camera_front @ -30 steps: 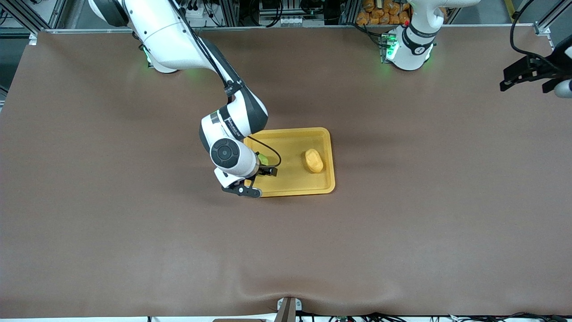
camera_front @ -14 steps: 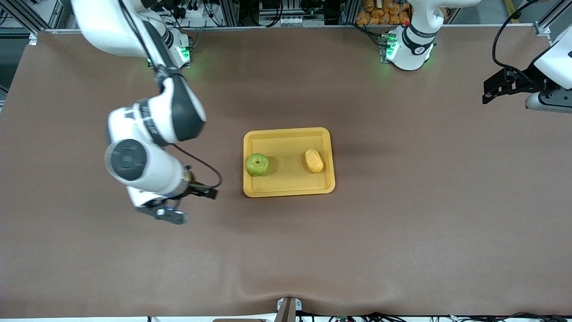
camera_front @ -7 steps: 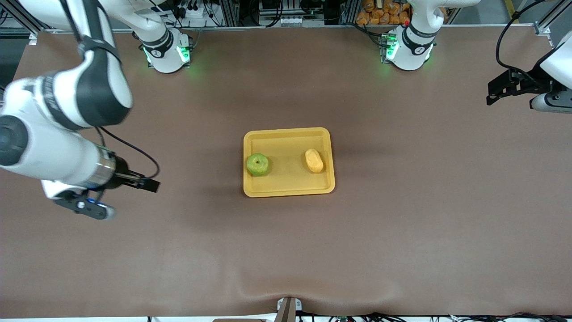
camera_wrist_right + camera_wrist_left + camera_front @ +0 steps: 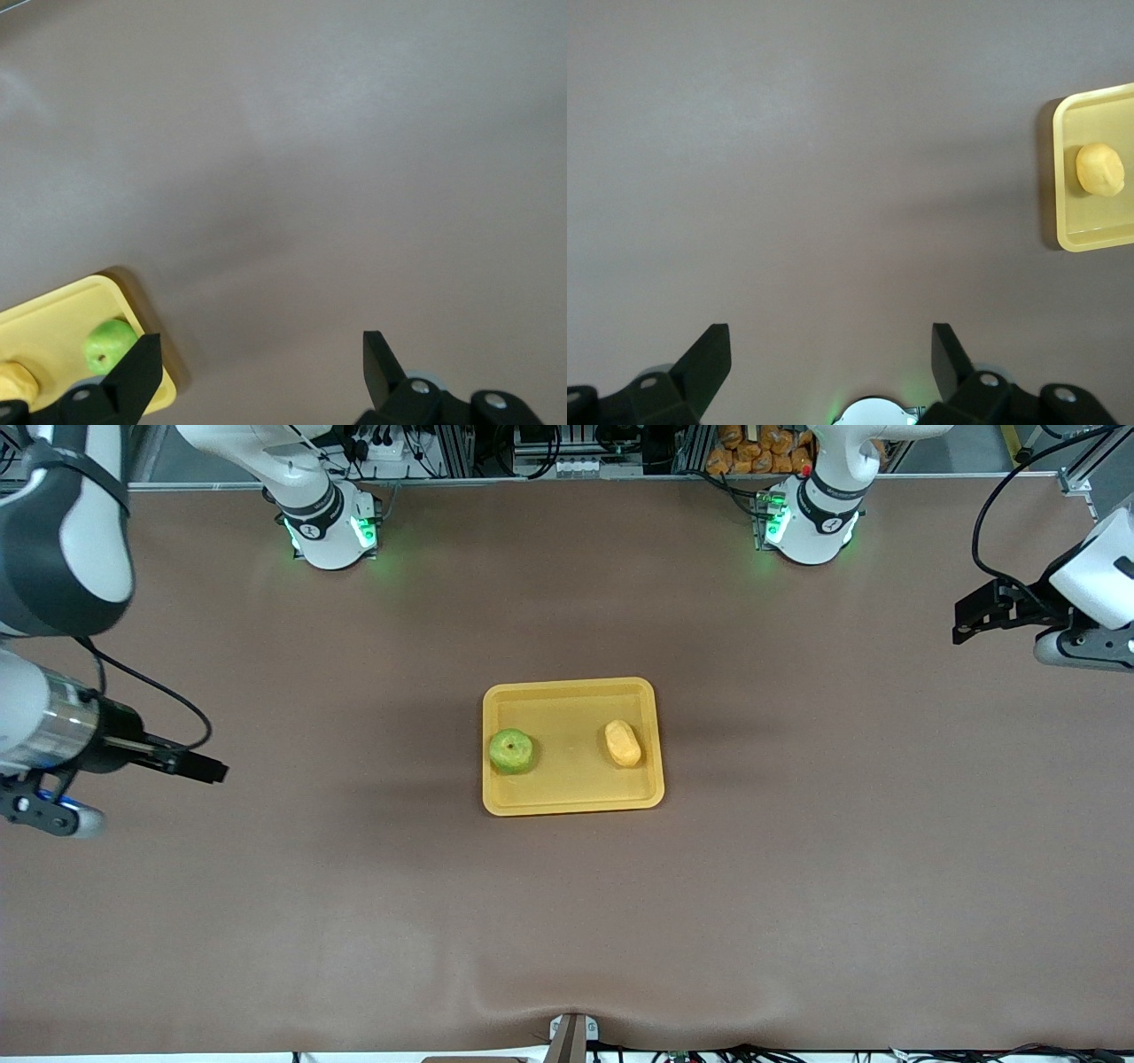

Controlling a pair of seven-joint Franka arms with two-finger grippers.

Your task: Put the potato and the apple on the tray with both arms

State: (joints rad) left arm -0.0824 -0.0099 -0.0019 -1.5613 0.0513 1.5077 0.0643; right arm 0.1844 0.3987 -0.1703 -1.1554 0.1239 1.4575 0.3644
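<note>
1. Tray (image 4: 572, 797) sits mid-frame in the front view; apple (image 4: 511, 750) lies in it at the right arm's end, potato (image 4: 623, 743) at the left arm's end.
2. Potato's long axis runs roughly up-down in frame; apple's stem dimple faces up.
3. Right gripper (image 4: 208, 771), left edge of frame, fingers spread wide, holds nothing.
4. Left gripper (image 4: 966, 622), upper right of frame, fingers spread wide, holds nothing.
5. Both grippers hang well apart from the tray. Judgement: placement looks complete.
</note>
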